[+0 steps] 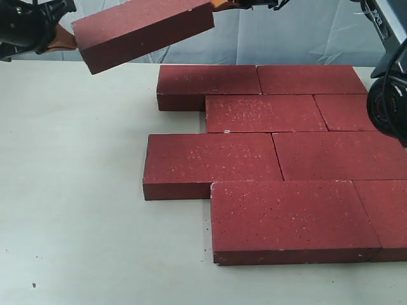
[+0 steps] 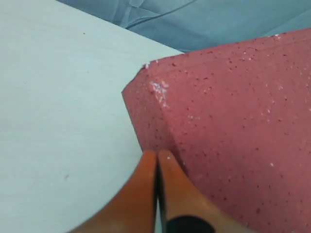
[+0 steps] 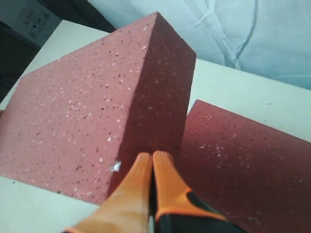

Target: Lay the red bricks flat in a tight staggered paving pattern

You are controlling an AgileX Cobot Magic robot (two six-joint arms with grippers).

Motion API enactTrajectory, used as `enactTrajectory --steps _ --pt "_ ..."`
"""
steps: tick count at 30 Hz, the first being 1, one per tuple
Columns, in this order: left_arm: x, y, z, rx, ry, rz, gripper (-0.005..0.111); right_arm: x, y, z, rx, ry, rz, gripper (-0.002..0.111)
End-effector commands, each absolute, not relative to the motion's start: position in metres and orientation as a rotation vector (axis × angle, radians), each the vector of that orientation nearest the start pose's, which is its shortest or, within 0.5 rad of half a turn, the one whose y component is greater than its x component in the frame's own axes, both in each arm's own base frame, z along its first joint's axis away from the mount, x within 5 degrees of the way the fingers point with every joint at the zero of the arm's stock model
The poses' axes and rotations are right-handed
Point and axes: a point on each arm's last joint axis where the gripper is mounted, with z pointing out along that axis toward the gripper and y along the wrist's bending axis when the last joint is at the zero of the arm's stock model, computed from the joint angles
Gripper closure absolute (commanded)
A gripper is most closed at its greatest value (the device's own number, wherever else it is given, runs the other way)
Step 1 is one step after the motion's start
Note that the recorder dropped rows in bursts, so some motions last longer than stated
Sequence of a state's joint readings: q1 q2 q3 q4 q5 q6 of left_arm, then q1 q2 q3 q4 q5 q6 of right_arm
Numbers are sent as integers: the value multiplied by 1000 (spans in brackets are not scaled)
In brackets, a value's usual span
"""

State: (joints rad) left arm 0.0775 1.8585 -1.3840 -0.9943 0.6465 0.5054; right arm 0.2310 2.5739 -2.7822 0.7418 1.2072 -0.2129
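Observation:
One red brick (image 1: 143, 32) hangs tilted in the air above the table's far left, clamped end to end between my two grippers. My left gripper (image 1: 63, 39) is shut, its orange fingertips (image 2: 167, 158) pressed against the brick's end face (image 2: 233, 121). At the other end (image 3: 163, 87), my right gripper (image 1: 222, 5) is shut too, its tips (image 3: 152, 156) touching the brick. Several more red bricks (image 1: 254, 152) lie flat on the table in staggered rows, edges touching; one of them (image 3: 243, 165) shows below the lifted brick in the right wrist view.
The pale table (image 1: 70, 190) stretches bare to the left and front of the laid bricks. A blue cloth (image 1: 305, 32) hangs behind. Part of my right arm's black body (image 1: 388, 101) hangs over the rows' right end. A dark labelled box (image 3: 34, 19) sits beyond the table edge.

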Motion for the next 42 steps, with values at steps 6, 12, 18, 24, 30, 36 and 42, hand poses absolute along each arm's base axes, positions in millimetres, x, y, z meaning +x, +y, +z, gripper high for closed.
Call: enactTrajectory --steps 6,12,18,24,30,36,42 --pt "393 18 249 -177 2491 -762 107 477 245 306 -569 2336 922 109" --pt "388 19 238 -171 2525 -740 107 460 258 295 -632 2441 890 109" --pt "391 24 237 -152 2510 -635 107 435 282 268 -791 2551 803 109" --pt "396 31 236 -169 2469 -541 107 419 302 244 -880 2617 752 109" --pt "405 34 215 -213 2487 -530 107 413 312 233 -907 2642 751 109" --pt "414 40 197 -267 2473 -475 107 421 317 209 -870 2650 762 109" --pt "419 45 184 -300 2467 -436 107 433 323 201 -772 2563 789 109"
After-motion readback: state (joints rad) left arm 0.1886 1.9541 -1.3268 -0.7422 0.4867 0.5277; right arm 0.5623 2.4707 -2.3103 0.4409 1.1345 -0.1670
